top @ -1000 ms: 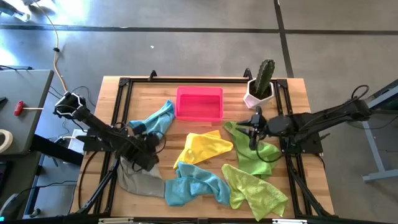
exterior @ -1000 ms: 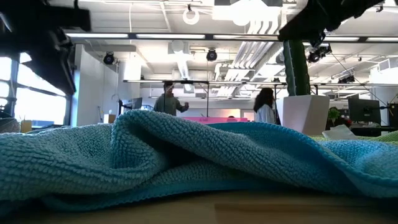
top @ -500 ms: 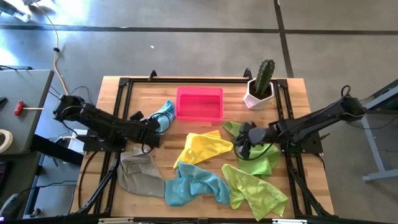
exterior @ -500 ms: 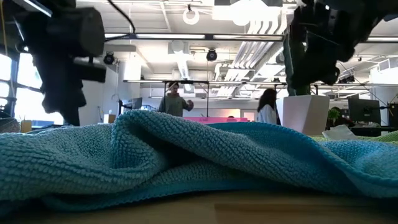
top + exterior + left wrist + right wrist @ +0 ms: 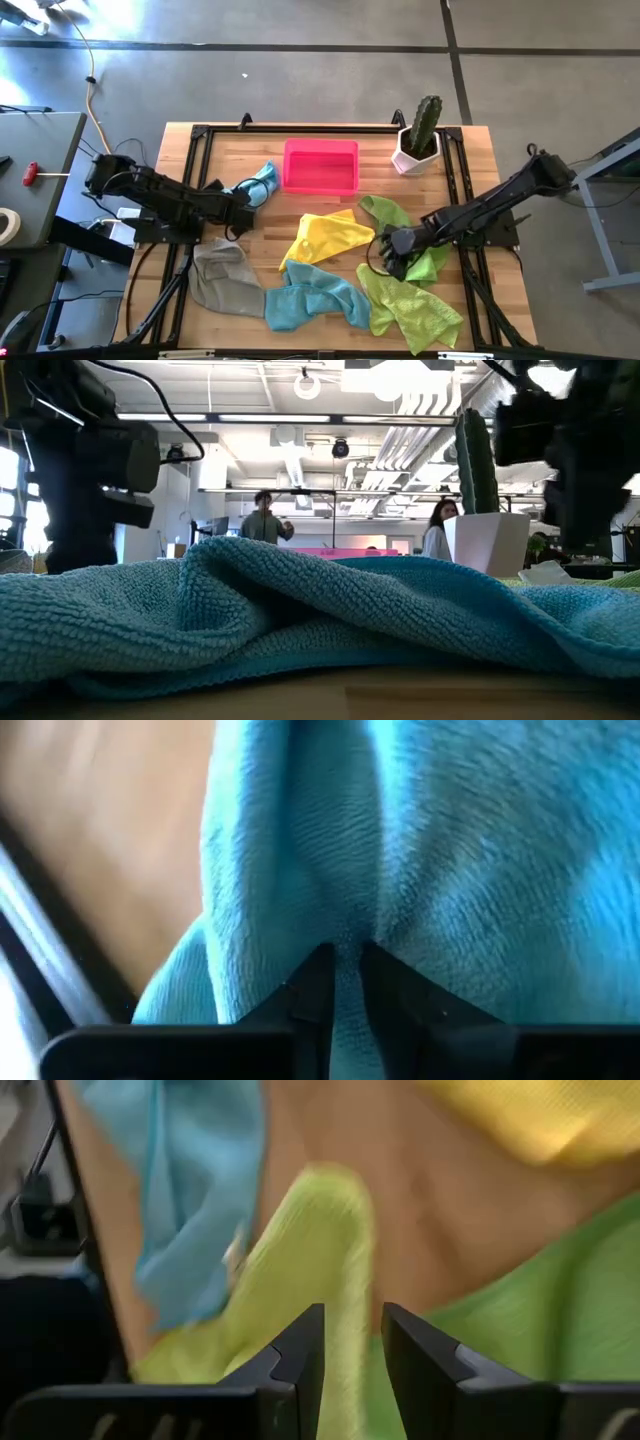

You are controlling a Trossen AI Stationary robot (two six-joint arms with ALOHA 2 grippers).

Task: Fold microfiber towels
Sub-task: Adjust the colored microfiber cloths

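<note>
- My left claw (image 5: 243, 197) sat low at the table's (image 5: 470, 140) left side, near the pink tray's (image 5: 320, 167) left end. Its tips were nearly pressed together on a ridge of the blue towel (image 5: 258, 185) there; in the left wrist view the fold (image 5: 345, 935) ran straight up from between the tips.
- That blue towel lay ahead of the left claw, bunched, its long axis slanting toward the tray corner.
- My right claw (image 5: 385, 250) was still above the green towels (image 5: 415, 250) at the right side. The right wrist view showed a green ridge (image 5: 335, 1260) through the gap; the tips stood a little apart above it, not squeezing it.
- Yellow towel (image 5: 330, 237) lay centre, between both claws, slightly nearer the right.
- Grey towel (image 5: 222, 280), a second blue towel (image 5: 310, 300) and a second green towel (image 5: 415, 310) were strung along the near edge, all rumpled.
- Judgement: only the left arm was at its own side's towel; none folded yet.
</note>
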